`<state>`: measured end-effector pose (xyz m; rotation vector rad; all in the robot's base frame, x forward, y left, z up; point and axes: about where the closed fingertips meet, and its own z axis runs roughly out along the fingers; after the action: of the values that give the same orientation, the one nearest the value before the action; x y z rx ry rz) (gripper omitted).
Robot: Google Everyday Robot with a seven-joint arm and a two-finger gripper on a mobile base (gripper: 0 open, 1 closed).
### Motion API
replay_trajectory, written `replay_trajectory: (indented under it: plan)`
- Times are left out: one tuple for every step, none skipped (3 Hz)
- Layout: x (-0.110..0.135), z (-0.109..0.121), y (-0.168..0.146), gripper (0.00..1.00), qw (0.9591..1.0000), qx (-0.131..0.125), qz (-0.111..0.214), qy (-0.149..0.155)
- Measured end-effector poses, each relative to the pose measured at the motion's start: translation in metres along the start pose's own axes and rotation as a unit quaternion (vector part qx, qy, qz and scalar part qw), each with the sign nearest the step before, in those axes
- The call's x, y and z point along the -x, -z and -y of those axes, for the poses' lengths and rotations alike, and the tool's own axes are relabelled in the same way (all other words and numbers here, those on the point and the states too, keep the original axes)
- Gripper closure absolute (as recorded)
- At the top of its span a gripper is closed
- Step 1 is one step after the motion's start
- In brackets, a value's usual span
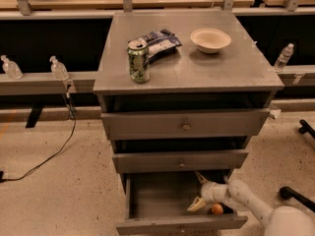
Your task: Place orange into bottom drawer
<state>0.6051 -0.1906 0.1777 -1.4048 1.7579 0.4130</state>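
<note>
1. Orange-skinned, the orange [217, 209] lies in the open bottom drawer [156, 200], near its front right corner.
2. The gripper [194, 191] reaches into that drawer with its fingers spread apart; the orange sits just beside the lower one, unheld.

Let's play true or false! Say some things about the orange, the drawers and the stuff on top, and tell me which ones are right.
1. The orange lies inside the bottom drawer. True.
2. The gripper is up on the cabinet top. False: it is down in the open bottom drawer, its fingers spread, next to the orange.
3. The green can stands upright on the cabinet top. True.
4. The orange sits in the white bowl. False: the orange is in the bottom drawer.
5. All the drawers are pushed shut. False: the bottom drawer is pulled out.
</note>
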Motion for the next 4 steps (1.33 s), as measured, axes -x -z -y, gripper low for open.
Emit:
replay_trajectory:
  plan:
    - [0.010,-0.004,0.010,0.00,0.9995,0.009,0.032,-0.003]
    - [0.036,-0.019,0.054,0.00,0.9942,0.007,0.107,-0.009]
    - [0.042,-0.031,0.083,0.00,0.9904,-0.005,0.136,-0.024]
    - [0.035,-0.039,0.119,0.00,0.9878,-0.029,0.144,-0.052]
